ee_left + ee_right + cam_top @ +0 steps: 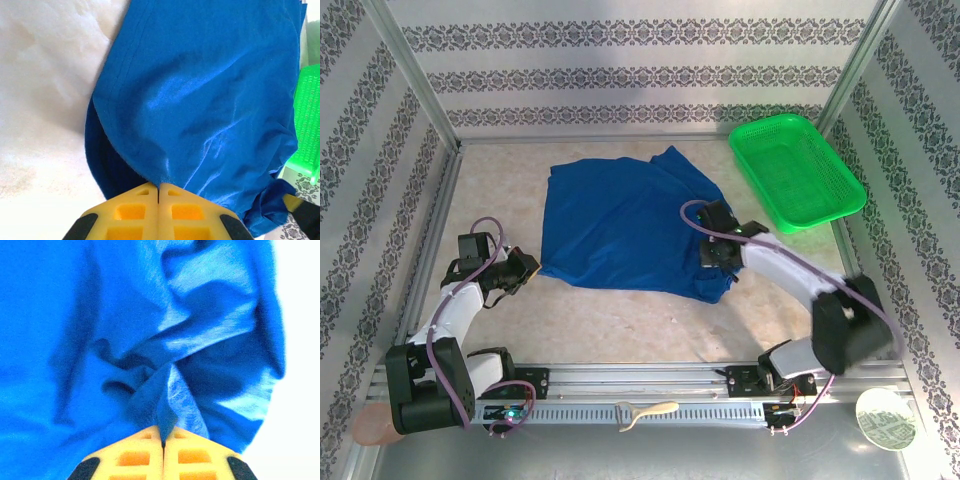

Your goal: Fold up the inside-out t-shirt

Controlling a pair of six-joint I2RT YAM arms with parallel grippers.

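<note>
Both clamped on the t-shirt (620, 225), middle of the bench (620, 325) — left gripper (159, 186) at its near-left corner, right gripper (163, 431) on a bunched fold. Could slip or drag extra layers — shallow bites.

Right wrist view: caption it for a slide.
Right end effector shut on a pinched ridge of the blue t-shirt.

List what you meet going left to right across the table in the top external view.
Left gripper → t-shirt → basket
</note>
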